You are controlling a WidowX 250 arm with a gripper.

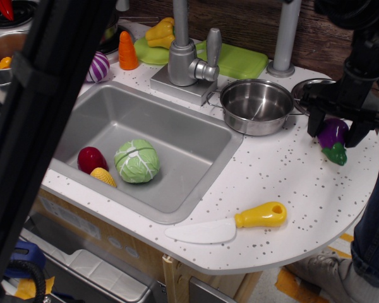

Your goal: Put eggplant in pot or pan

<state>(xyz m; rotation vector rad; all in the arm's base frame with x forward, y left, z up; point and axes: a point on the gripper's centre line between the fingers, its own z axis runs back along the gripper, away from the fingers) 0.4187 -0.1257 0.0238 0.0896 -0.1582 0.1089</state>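
Your gripper [336, 131] straddles the eggplant [333, 139], fingers wide, nothing clamped; an off-centre closure could squirt it away from the pan [256, 106] alongside.

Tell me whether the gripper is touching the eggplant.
Cannot tell. The only view shows the gripper fingers straddling the eggplant, but no plain contact or gap shows at either side.

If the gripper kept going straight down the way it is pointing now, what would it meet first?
Most likely the eggplant, which lies on the counter between the fingers of the open gripper. The fingertips themselves would probably reach the counter on either side of it, though depth is hard to judge.
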